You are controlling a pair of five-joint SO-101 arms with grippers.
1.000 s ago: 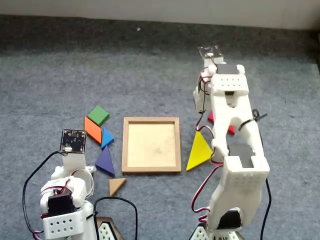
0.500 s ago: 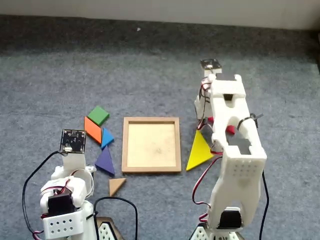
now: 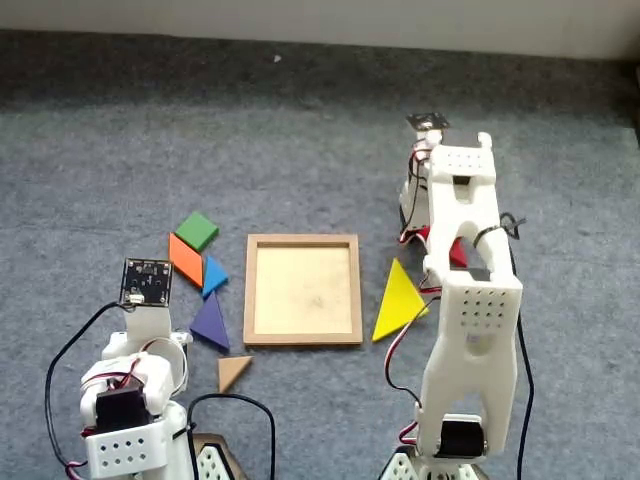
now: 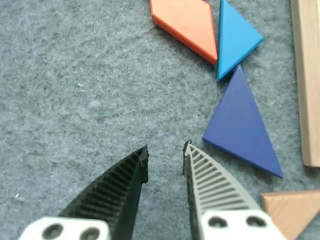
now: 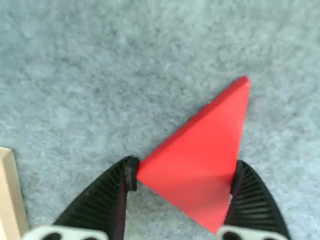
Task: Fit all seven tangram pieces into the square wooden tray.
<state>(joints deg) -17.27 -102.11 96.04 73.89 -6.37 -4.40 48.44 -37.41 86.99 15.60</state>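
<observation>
Around the left gripper: the left gripper (image 4: pixel 165 150) hangs over bare grey felt (image 4: pixel 65 75). Ahead of its fingertips lie the orange parallelogram (image 4: pixel 186 22) and the light blue triangle (image 4: pixel 235 40), edge to edge. The dark blue triangle (image 4: pixel 242 125) lies just beside the pale finger (image 4: pixel 212 185), not touching it. The tan triangle (image 4: pixel 290 212) sits farther back on that same side.
Left gripper state: jaws a little apart, nothing between them.
Around the right gripper: the right gripper (image 5: pixel 185 172) is low over the felt with the red triangle (image 5: pixel 200 160) between its fingers. A corner of the wooden tray (image 5: pixel 7 195) lies well out past one finger.
Right gripper state: jaws part open and closing, straddling the red triangle, one tip at a corner of it and the other at its opposite edge.
In the way: from the high view, the right arm (image 3: pixel 465 300) covers most of the red triangle, leaving small red patches at the arm's sides.
Red triangle, direction: flat on the felt, one sharp corner pointing ahead of the fingertips. Its long axis runs from the wrist outward, slanted toward the finger farther from the tray.
Tray: all seven pieces lie on the felt outside it.
High view adds: the green square (image 3: pixel 197 229) lies just beyond the orange parallelogram. The yellow triangle (image 3: pixel 398 300) lies between the tray and the right arm, back from that gripper toward the arm's base.
Right wrist view adds: nearly the whole outline of the red triangle.
</observation>
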